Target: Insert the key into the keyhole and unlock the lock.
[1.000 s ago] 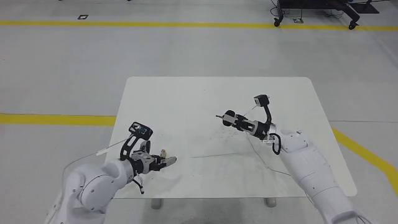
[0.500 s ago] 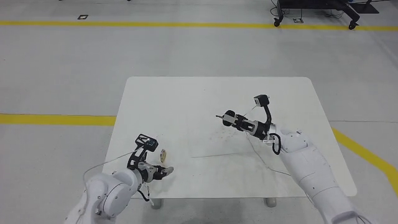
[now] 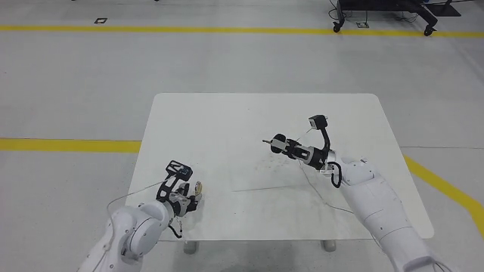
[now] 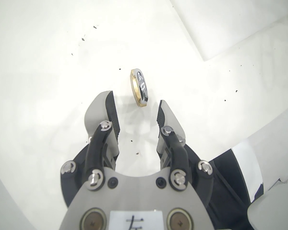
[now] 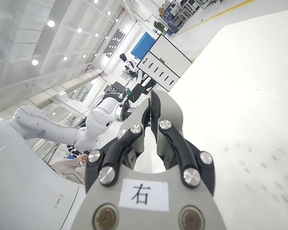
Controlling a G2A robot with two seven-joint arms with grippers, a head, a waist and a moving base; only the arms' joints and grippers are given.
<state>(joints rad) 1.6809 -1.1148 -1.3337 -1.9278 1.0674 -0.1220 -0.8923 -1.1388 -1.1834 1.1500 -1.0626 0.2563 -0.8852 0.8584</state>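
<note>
The lock (image 4: 139,88), small, rigid brass and judged smooth and slippery, is seen on its edge at the top view's lower left, just ahead of the left gripper (image 4: 135,106), whose fingers are spread. It is best pinched across the flat faces. At mid-frame the right gripper (image 3: 274,143) is clenched on what is taken for the key (image 3: 265,142).

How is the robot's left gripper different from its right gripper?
The left gripper is open, fingers spread; the right gripper is shut, pads together. The left gripper hangs low over the table with the brass lock at its fingertips; the right gripper is near the table's middle with a thin tip, likely the key, poking out. Both have grey fingers with black pads.
</note>
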